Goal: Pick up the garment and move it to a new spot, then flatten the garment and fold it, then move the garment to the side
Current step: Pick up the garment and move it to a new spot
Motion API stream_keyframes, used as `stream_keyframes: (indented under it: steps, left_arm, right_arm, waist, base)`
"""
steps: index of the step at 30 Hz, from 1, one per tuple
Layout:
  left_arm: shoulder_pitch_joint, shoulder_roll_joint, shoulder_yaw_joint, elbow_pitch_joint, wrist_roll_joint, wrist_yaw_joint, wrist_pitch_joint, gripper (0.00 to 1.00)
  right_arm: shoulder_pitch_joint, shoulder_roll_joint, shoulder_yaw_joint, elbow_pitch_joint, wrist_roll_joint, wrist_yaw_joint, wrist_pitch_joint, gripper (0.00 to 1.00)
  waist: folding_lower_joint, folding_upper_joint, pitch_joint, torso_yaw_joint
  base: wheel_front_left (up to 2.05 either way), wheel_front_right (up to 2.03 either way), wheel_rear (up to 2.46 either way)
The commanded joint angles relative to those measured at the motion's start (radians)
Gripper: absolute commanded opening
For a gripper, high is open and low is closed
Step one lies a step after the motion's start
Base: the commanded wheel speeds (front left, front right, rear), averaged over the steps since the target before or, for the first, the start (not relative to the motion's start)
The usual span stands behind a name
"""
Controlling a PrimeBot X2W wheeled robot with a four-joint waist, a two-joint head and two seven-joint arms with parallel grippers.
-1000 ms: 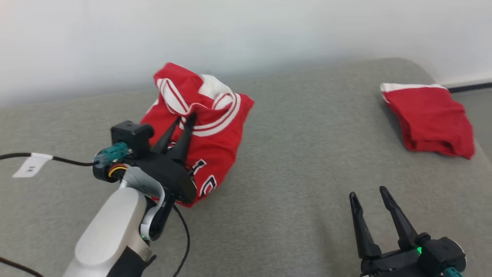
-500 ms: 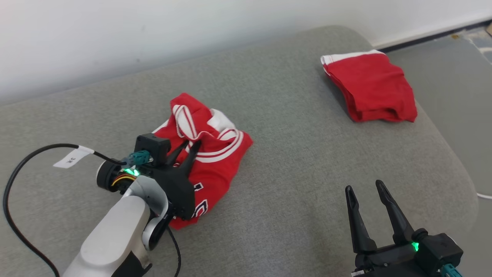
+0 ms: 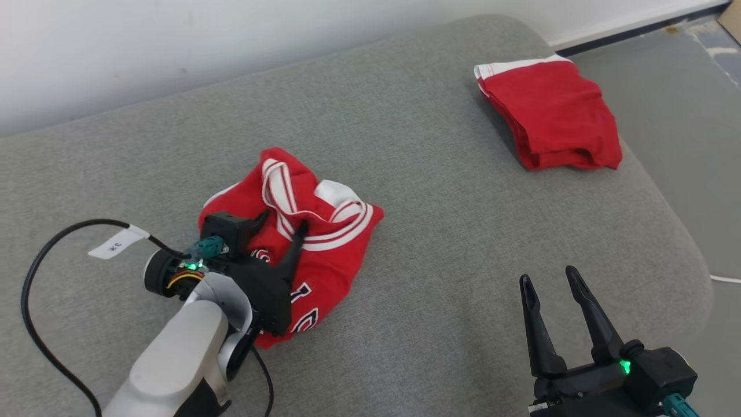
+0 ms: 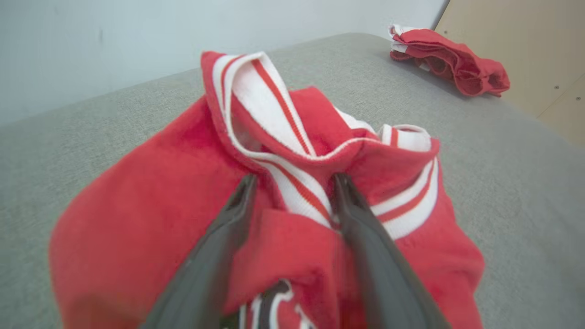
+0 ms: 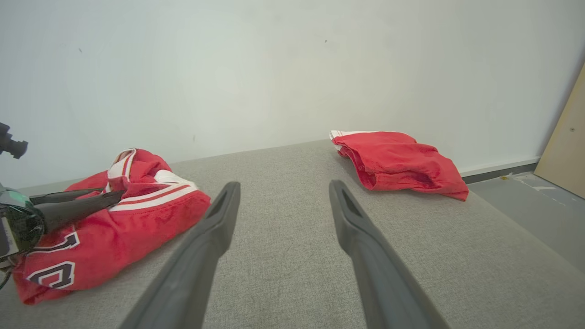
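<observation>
Head view: red jersey [image 3: 333, 255] heaped on grey surface [image 3: 451, 243], left of centre; left gripper [image 3: 284, 219] jaws spread over it, holding nothing; right gripper [image 3: 549, 274] jaws wide, idle.
Left wrist view: jaws straddle striped trim [image 4: 269, 100]; withdrawal could snag it, dragging heap.
Right wrist view: folded red garment [image 5: 397, 160] well apart.
Earlier left jaws pinched cloth; now released.

Pale silver forearm [image 3: 173, 353], black cable [image 3: 98, 220], white tag [image 3: 114, 247] perhaps numbered, teal connector [image 3: 208, 248], green light [image 3: 624, 365], long dark fingers [image 3: 535, 324].
</observation>
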Motion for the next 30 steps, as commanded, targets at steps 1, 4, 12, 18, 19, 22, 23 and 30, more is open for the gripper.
stream_keyframes:
  steps: [1, 4, 12, 18, 19, 22, 23, 30]
  left_arm:
    - [0.016, -0.006, -0.001, 0.001, -0.010, 0.001, -0.017, 1.00]
    - [0.043, -0.010, 0.004, -0.010, -0.016, 0.010, -0.054, 1.00]
    - [0.173, -0.005, 0.039, -0.065, -0.043, 0.057, -0.141, 1.00]
    - [0.282, 0.012, 0.084, -0.164, -0.066, 0.086, -0.174, 1.00]
    - [0.309, 0.017, 0.097, -0.187, -0.071, 0.089, -0.176, 1.00]
    - [0.382, 0.040, 0.131, -0.250, -0.061, 0.098, -0.181, 1.00]
    - [0.405, 0.045, 0.156, -0.281, -0.051, 0.106, -0.182, 1.00]
    - [0.604, 0.018, 0.313, -0.480, 0.054, 0.118, -0.181, 1.00]
  right_arm:
    - [-0.003, -0.006, 0.002, 0.000, -0.004, -0.002, 0.000, 1.00]
    - [0.005, -0.012, 0.007, 0.005, 0.001, -0.002, 0.000, 1.00]
    - [0.028, -0.026, 0.014, 0.022, 0.019, -0.002, 0.000, 1.00]
    - [0.049, -0.023, 0.020, 0.029, 0.036, -0.002, 0.000, 1.00]
    - [0.053, -0.023, 0.022, 0.031, 0.037, -0.002, 0.000, 1.00]
    - [0.058, -0.019, 0.027, 0.035, 0.040, -0.002, 0.000, 1.00]
    - [0.058, -0.018, 0.030, 0.039, 0.042, -0.002, 0.000, 1.00]
    - [0.076, -0.011, 0.015, 0.047, 0.045, -0.002, 0.000, 1.00]
  waist:
    - [-0.0001, -0.0001, -0.037, 0.042]
    - [-0.0001, -0.0001, -0.070, 0.087]
    - [-0.0001, -0.0001, -0.155, 0.223]
    - [-0.0001, -0.0001, -0.204, 0.302]
    - [-0.0001, -0.0001, -0.213, 0.316]
    - [-0.0001, -0.0001, -0.232, 0.342]
    - [-0.0001, -0.0001, -0.237, 0.347]
    - [-0.0001, -0.0001, -0.275, 0.376]
  base:
    - [0.00, 0.00, 0.00]
    - [0.00, 0.00, 0.00]
    - [0.00, 0.00, 0.00]
    - [0.00, 0.00, 0.00]
    - [0.00, 0.00, 0.00]
    - [0.00, 0.00, 0.00]
    - [0.00, 0.00, 0.00]
    - [0.00, 0.00, 0.00]
